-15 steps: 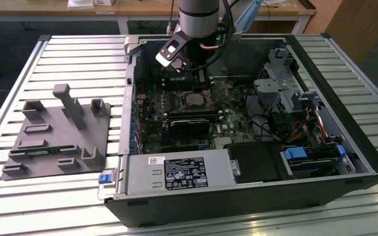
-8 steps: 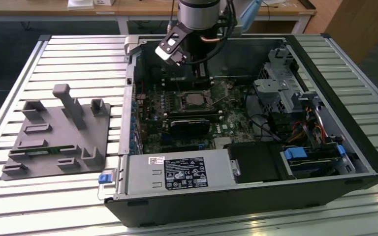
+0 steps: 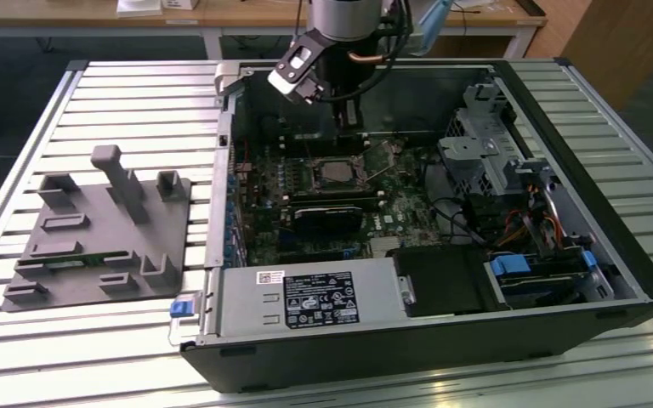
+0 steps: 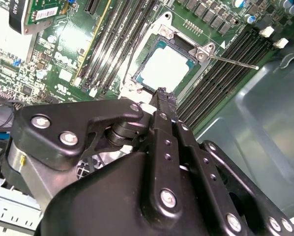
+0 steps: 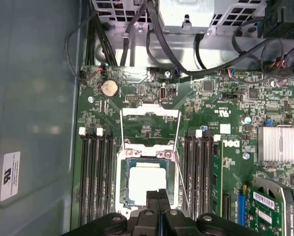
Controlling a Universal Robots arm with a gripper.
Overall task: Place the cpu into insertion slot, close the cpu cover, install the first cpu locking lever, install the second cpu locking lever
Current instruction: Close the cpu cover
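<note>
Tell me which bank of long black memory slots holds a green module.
The heatsink-side bank, nearest the finned silver block; the case-wall-side bank is empty.

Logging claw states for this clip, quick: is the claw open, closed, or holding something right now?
The claw: closed, holding nothing, tips over the seated cpu.

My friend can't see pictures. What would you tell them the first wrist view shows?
A silver cpu sits in its insertion slot on a green motherboard, with the cpu cover swung open beside it. The black pincer, shut, hangs right over the chip's edge. Black memory slots run along both sides.
</note>
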